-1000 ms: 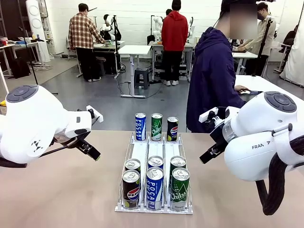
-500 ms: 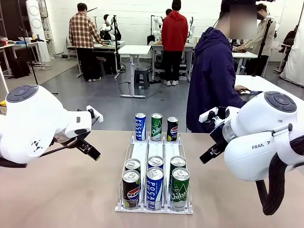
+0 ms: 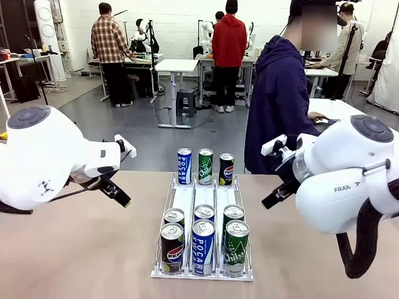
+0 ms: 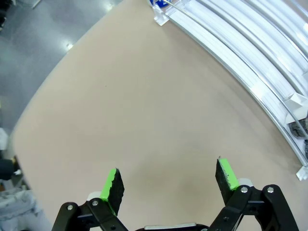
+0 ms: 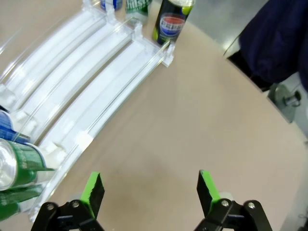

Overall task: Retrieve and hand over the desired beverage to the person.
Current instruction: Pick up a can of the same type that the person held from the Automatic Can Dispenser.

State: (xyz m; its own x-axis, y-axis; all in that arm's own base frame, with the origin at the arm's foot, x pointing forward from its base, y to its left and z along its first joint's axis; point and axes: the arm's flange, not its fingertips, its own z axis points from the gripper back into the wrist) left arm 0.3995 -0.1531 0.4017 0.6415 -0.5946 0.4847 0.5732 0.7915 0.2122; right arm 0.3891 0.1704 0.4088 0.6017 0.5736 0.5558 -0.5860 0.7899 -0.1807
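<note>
Left gripper (image 4: 170, 175) and right gripper (image 5: 150, 184) hang wide and empty, flanking the white can rack (image 3: 187, 200) mid-table, 9 cans (image 3: 203, 240) at its ends. The person (image 3: 280, 106) stands far right. Confirm their choice, then approach 1 can squarely.

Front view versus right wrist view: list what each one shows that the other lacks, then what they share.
Front view: the near Pepsi can at the rack's near end. Right wrist view: the green pads of the open right gripper, above bare table. Both: the white rack, the far Pepsi can, and the person in a navy jacket.
</note>
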